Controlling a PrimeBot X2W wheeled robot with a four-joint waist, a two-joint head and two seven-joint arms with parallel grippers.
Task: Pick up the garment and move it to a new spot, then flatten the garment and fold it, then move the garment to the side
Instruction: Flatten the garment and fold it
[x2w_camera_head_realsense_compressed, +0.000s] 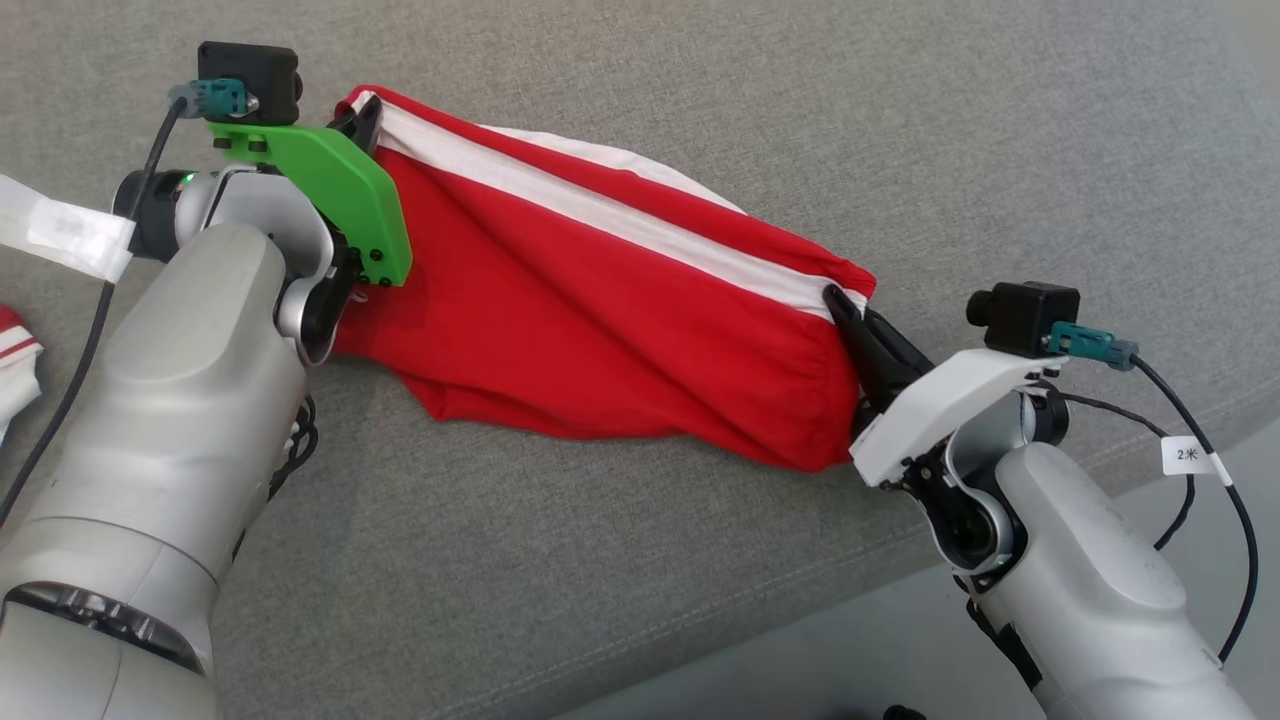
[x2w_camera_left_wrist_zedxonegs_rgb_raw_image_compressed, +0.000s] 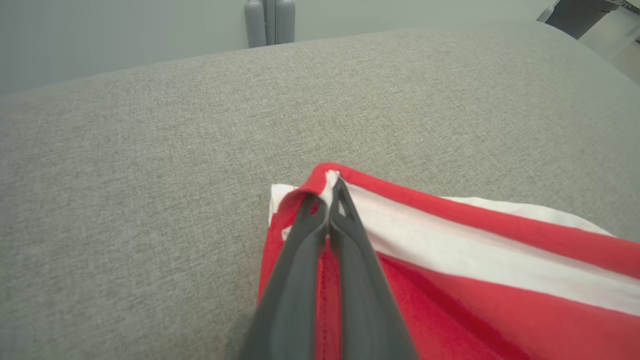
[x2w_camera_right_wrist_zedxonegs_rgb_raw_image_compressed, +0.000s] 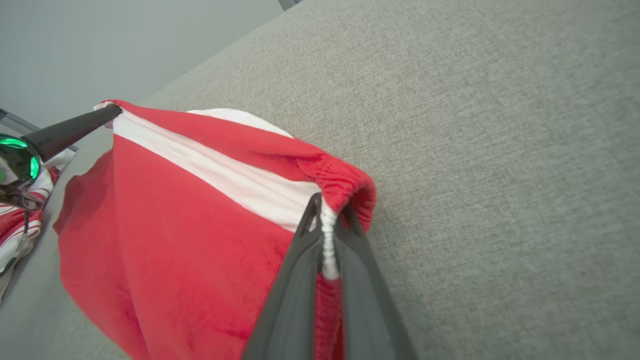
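The garment (x2w_camera_head_realsense_compressed: 590, 310) is red cloth with a white stripe, stretched between my two grippers above the grey cushion (x2w_camera_head_realsense_compressed: 700, 100). My left gripper (x2w_camera_head_realsense_compressed: 362, 118) is shut on its upper left corner; the left wrist view has that gripper (x2w_camera_left_wrist_zedxonegs_rgb_raw_image_compressed: 331, 192) pinching the red and white edge (x2w_camera_left_wrist_zedxonegs_rgb_raw_image_compressed: 450, 245). At the lower right my right gripper (x2w_camera_head_realsense_compressed: 838, 305) is shut on the gathered elastic end, and the right wrist view has this gripper (x2w_camera_right_wrist_zedxonegs_rgb_raw_image_compressed: 327, 212) clamping the white band of the garment (x2w_camera_right_wrist_zedxonegs_rgb_raw_image_compressed: 175, 215). The cloth sags between the two grips, its lower edge near the cushion.
Another red and white cloth (x2w_camera_head_realsense_compressed: 15, 360) lies at the far left edge. The cushion's front edge (x2w_camera_head_realsense_compressed: 760, 590) runs diagonally at the lower right, with pale floor (x2w_camera_head_realsense_compressed: 850, 660) beyond. Cables (x2w_camera_head_realsense_compressed: 1200, 480) hang by the right arm. Grey posts (x2w_camera_left_wrist_zedxonegs_rgb_raw_image_compressed: 270, 22) stand behind the cushion.
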